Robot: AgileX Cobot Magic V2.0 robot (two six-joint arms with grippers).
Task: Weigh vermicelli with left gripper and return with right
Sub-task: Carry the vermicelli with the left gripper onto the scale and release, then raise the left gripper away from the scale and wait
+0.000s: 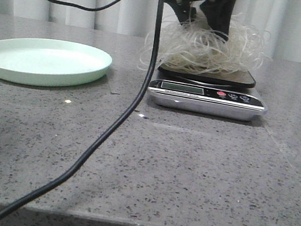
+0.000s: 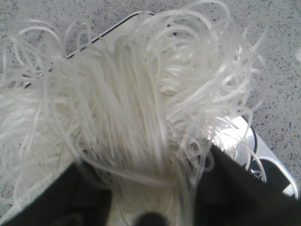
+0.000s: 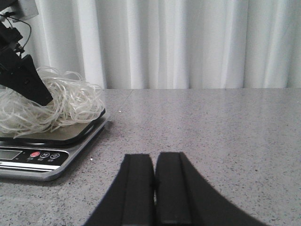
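Front view shows the left gripper (image 1: 202, 19) low over the scale (image 1: 207, 94), its two black fingers (image 1: 219, 14) pushed into the vermicelli (image 1: 207, 46). From the left wrist view the fingers stand on both sides of the bundle and strands pass between them, so I judge it is grasping the vermicelli, though the tips are buried and the contact is hidden. The tangle lies on the dark platform of the scale, and many loops hang over its edge on the side of the pale green plate (image 1: 44, 62), which stands apart and holds nothing. The right gripper (image 3: 155, 188) is clenched, its pads together, low over the table (image 1: 186, 176) and well apart from the scale.

One risk is that strands catch on the fingers when they let go, so part of the bundle lifts away. Also the overhanging loops may touch the table and falsify the weight.
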